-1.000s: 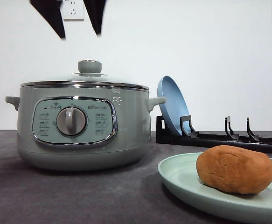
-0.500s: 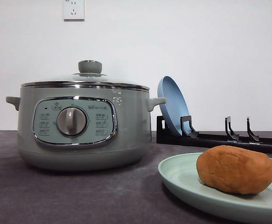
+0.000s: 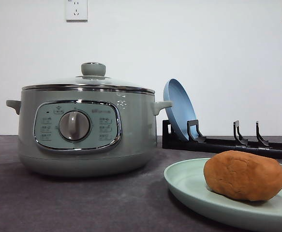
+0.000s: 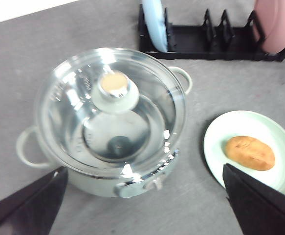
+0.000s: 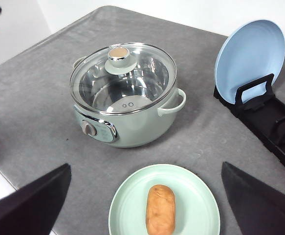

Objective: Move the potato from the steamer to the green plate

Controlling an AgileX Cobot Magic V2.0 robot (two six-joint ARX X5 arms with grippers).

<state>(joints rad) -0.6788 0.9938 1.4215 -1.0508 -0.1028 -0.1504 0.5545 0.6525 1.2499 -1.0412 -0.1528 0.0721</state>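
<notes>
The dark gripper tips seen high above the steamer (image 3: 86,130) one second ago are gone from the front view. Nearest, the matte, creased potato (image 3: 244,175) lies on the smooth green plate (image 3: 189,186); behind stands the round steamer, glass lid on. Left gripper (image 4: 142,208) and right gripper (image 5: 142,208) both spread wide, holding nothing.
</notes>
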